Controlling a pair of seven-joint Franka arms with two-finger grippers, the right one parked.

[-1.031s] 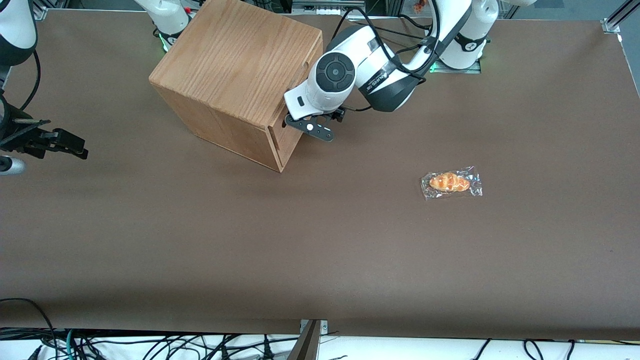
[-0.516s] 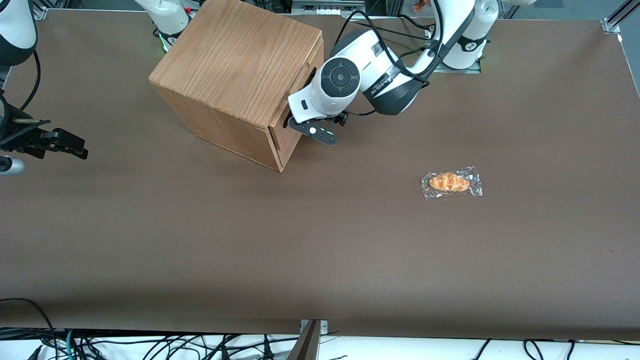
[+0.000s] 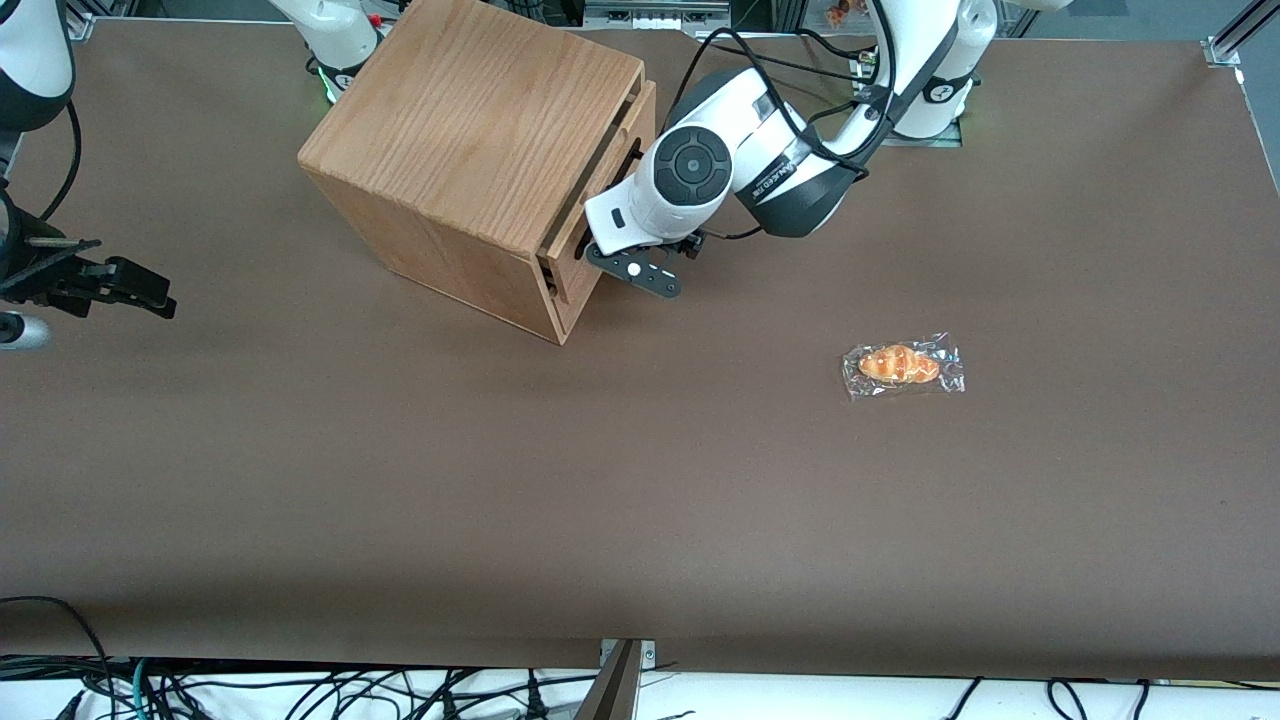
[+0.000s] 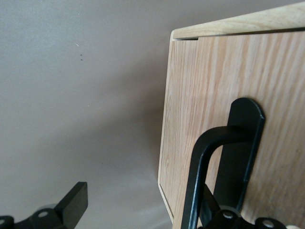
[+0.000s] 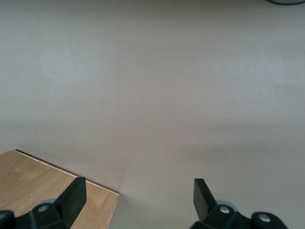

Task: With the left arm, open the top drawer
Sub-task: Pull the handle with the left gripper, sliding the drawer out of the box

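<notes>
White left arm (image 3: 770, 165) bends low, its gripper (image 3: 590, 250) hooked around the one black handle (image 4: 202, 176) of the top drawer (image 3: 598, 185); its fingers are spread wide. One wrapped pastry (image 3: 901, 365) lies apart.

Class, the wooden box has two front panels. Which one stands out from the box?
The top drawer, with the black bar handle; the gripper sits open around that handle. The lower panel lies flush.

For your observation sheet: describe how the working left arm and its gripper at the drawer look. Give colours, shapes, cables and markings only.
The left arm is bulky and white with dark grey joint sections. It has a round black joint cap, black lettering on one link, and thin black cables looping over it. Its gripper, at the top drawer, is black, beside a black bracket with a white dot.
</notes>
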